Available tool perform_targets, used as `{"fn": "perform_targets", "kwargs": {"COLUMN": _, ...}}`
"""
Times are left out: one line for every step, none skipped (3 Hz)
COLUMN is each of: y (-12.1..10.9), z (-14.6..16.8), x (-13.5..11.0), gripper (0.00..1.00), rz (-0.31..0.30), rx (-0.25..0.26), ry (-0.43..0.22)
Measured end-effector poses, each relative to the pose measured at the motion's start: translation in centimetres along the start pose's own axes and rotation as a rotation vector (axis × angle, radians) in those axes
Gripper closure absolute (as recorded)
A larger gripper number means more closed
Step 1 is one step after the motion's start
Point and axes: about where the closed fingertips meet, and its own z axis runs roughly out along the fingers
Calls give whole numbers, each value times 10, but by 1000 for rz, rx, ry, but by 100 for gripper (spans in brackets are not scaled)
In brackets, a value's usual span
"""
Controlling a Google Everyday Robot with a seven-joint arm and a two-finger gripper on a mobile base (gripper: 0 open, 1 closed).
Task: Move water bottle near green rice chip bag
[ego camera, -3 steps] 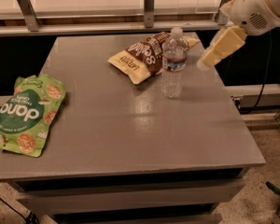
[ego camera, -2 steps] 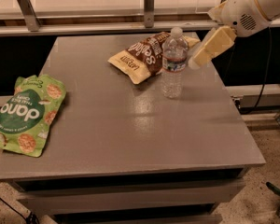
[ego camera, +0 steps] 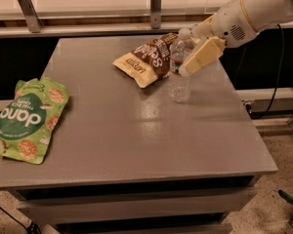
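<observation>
The water bottle (ego camera: 179,84) stands upright on the grey table (ego camera: 136,130), right of centre toward the back, with its white cap on. The green rice chip bag (ego camera: 27,118) lies flat at the table's left edge, partly overhanging it, far from the bottle. My gripper (ego camera: 188,52) reaches in from the upper right at the bottle's upper half. It is open, with one cream finger (ego camera: 203,56) in front of the bottle's right shoulder and the other behind near the cap. The bottle still rests on the table.
A brown and yellow snack bag (ego camera: 149,60) lies just left of and behind the bottle, touching or nearly touching it. A metal rail and posts (ego camera: 156,6) run along the back. A black cable (ego camera: 278,82) hangs off the right side.
My gripper has moved left and slightly down, from beside the bottle to around its upper part. The bottle and both bags have not moved.
</observation>
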Motion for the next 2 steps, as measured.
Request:
{"fn": "perform_targets", "kwargs": {"y": 11, "z": 14, "x": -8, "gripper": 41, "rz": -25, "rx": -58, "ry": -30}}
{"fn": "perform_targets", "kwargs": {"y": 12, "z": 16, "x": -9, "gripper": 64, "rz": -27, "rx": -63, "ry": -31}}
